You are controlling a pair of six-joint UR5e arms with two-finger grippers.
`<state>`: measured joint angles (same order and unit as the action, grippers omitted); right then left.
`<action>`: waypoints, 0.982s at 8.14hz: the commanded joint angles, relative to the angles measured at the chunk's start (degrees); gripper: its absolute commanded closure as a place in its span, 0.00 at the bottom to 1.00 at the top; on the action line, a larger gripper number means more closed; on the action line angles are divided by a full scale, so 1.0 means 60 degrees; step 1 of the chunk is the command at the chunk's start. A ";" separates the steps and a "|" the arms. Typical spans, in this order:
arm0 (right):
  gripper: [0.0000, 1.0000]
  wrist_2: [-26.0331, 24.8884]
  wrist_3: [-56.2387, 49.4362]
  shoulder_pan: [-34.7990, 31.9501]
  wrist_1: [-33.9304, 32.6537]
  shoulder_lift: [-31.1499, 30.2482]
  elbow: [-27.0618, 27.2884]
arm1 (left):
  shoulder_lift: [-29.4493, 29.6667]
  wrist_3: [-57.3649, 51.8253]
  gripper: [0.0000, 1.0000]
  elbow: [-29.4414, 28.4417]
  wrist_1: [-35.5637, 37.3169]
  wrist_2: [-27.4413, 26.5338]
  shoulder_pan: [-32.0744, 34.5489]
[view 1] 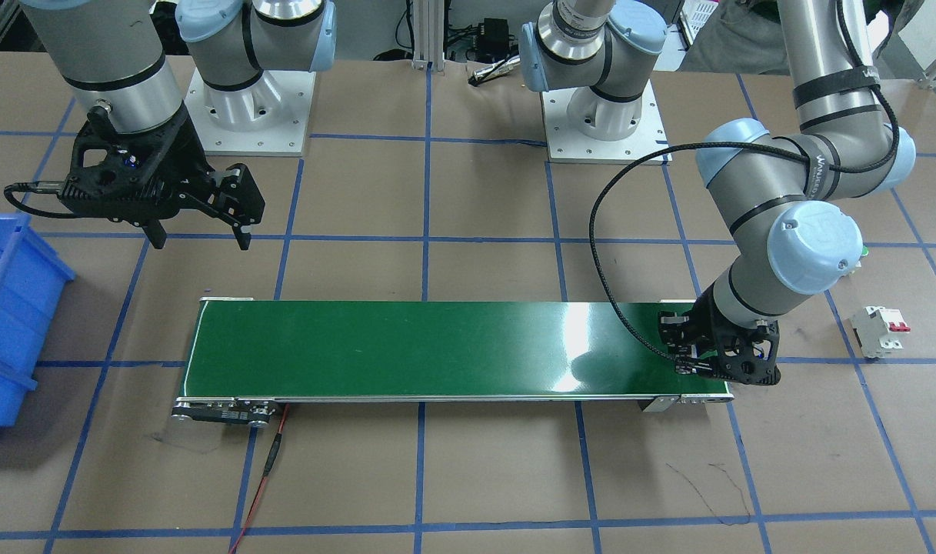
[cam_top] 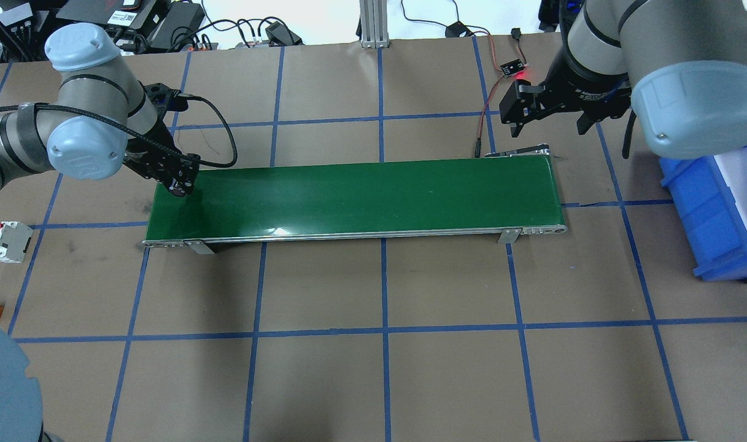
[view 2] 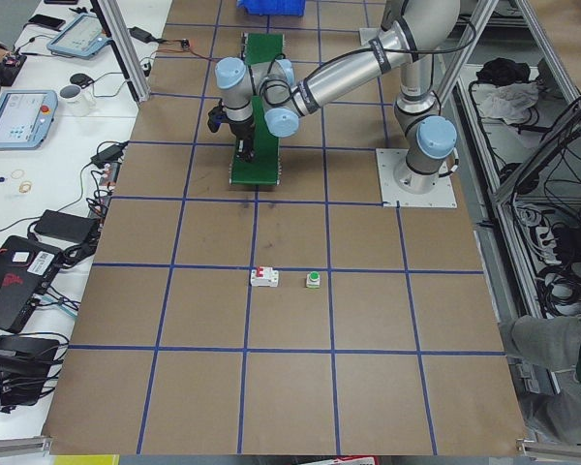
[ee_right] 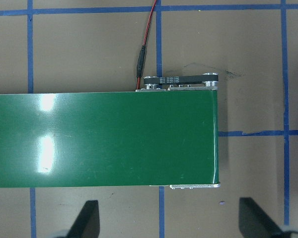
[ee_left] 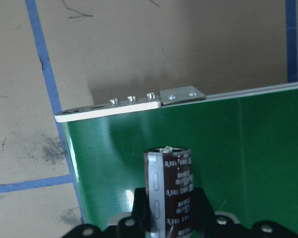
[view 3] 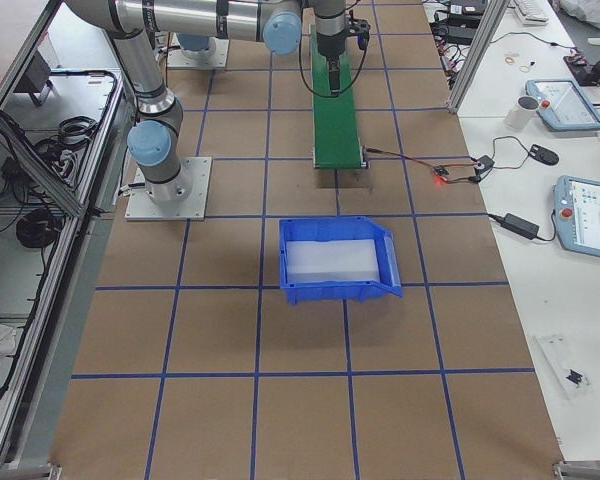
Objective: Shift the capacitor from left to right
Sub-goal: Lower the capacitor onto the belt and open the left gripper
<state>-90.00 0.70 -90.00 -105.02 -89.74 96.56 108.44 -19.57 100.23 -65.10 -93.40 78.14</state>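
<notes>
The capacitor (ee_left: 170, 191), a dark cylinder with pale grey markings, stands upright between my left gripper's fingers in the left wrist view. My left gripper (cam_top: 178, 186) is shut on it, just above the left end of the green conveyor belt (cam_top: 361, 196). It also shows in the front-facing view (view 1: 687, 360), where the capacitor is hidden by the gripper. My right gripper (cam_top: 548, 127) is open and empty. It hovers above the table beside the belt's right end, and its two fingertips show at the bottom of the right wrist view (ee_right: 171, 218).
A blue bin (cam_top: 723, 209) stands right of the belt. A white breaker with red switches (cam_top: 5, 240) and a green-capped button (view 2: 313, 280) lie on the table to the left. A red wire (ee_right: 141, 59) runs to the belt's motor end.
</notes>
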 commanded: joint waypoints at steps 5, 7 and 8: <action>0.00 0.0000 0.0000 0.0000 -0.0001 0.0001 -0.0010 | -0.0187 0.0345 0.85 0.0462 -0.0049 -0.0005 0.0015; 0.00 0.0000 0.0000 0.0000 0.0013 0.0001 -0.0010 | -0.0202 0.0332 0.80 0.0462 -0.0049 0.0010 0.0015; 0.00 0.0000 0.0000 0.0000 0.0014 0.0001 -0.0010 | -0.0187 0.0317 0.73 0.0462 -0.0034 0.0010 0.0015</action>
<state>-90.00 0.70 -90.00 -104.99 -89.74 96.50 107.29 -17.55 102.94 -65.39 -93.39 78.22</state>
